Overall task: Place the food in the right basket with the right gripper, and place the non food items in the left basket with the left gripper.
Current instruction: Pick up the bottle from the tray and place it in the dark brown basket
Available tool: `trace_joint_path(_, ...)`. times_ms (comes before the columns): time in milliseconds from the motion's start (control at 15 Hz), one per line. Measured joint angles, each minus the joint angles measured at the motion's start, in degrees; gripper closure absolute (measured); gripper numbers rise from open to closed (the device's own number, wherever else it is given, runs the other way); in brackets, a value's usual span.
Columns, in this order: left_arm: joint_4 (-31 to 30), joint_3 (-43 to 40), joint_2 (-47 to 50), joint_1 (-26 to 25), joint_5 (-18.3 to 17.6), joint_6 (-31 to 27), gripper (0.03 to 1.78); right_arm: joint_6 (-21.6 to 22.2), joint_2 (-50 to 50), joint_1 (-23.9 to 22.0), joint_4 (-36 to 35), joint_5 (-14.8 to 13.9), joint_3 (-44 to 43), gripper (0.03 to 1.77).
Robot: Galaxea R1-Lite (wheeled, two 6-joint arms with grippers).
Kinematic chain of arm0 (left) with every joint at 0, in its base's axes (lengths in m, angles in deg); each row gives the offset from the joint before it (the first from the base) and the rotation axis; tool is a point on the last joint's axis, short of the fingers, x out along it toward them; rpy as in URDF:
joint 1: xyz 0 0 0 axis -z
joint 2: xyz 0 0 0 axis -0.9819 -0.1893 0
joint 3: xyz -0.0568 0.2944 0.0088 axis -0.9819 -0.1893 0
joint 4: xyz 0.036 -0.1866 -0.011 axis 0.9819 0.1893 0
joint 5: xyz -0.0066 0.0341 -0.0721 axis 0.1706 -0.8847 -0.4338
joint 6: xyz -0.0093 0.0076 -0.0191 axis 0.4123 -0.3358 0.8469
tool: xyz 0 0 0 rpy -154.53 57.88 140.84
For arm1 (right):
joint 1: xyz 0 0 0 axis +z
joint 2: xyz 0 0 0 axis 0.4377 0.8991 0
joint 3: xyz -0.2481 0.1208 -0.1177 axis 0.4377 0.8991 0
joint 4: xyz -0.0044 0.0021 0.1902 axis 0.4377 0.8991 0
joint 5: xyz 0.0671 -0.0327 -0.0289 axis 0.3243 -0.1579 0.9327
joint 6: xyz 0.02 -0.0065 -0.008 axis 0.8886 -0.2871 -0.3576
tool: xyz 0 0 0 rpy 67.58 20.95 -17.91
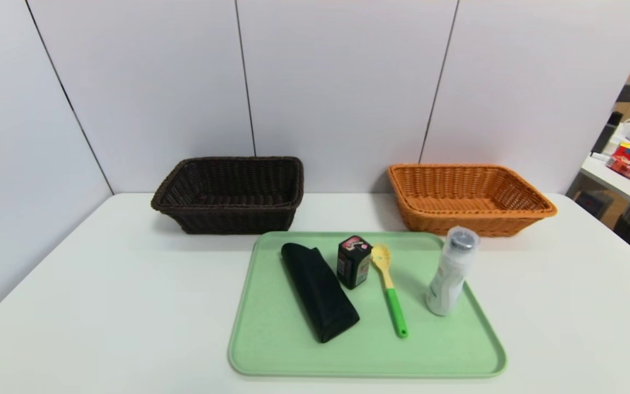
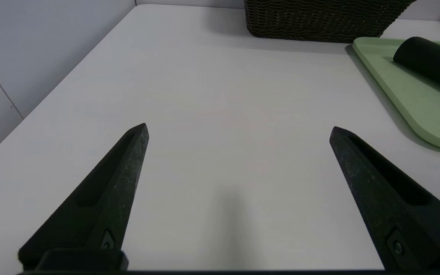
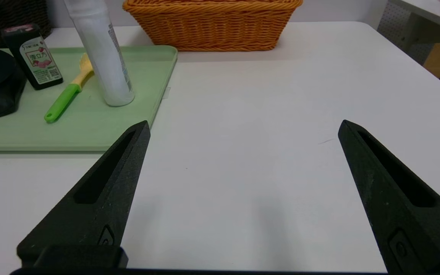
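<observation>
I am looking down at a white table [image 1: 129, 306] with a pale green tray [image 1: 304, 350] lying near its front edge. Four things are sitting on the tray. The long black soft case [image 1: 319, 291] is lying flat on its left part, angled toward the front. Just beside it the small black carton [image 1: 354, 262] is standing upright, its pink and white label facing up; from the head camera the two look as if they might be touching, but I cannot tell for sure. To the right of the carton the yellow slotted spoon [image 1: 389, 287] is lying with its green handle pointing toward me. Further right the white bottle [image 1: 451, 272] is standing upright under its clear cap, close to the tray's right rim.

Behind the tray, against the wall panels, the dark brown basket [image 1: 230, 194] is sitting to the left and the orange-tan basket [image 1: 468, 198] to the right, well apart. Both are showing bare woven floors.

The left gripper [image 2: 239, 130] is hovering over bare table left of the tray, its jaws spread wide and holding nothing. The right gripper [image 3: 243, 128] is hovering over the table right of the tray, jaws likewise gaping and holding nothing.
</observation>
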Motion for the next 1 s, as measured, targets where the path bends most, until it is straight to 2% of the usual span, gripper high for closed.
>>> trace_joint_path(867, 0.0, 0.0, 0.0, 0.0, 0.0, 0.0, 0.12, -0.1, 0.0, 0.0, 0.0, 0.0, 0.0, 0.10)
trace_joint_path(1000, 0.2, 0.0, 0.0, 0.0, -0.1, -1.6, 0.12, 0.1, 0.0, 0.0, 0.0, 0.0, 0.0, 0.10)
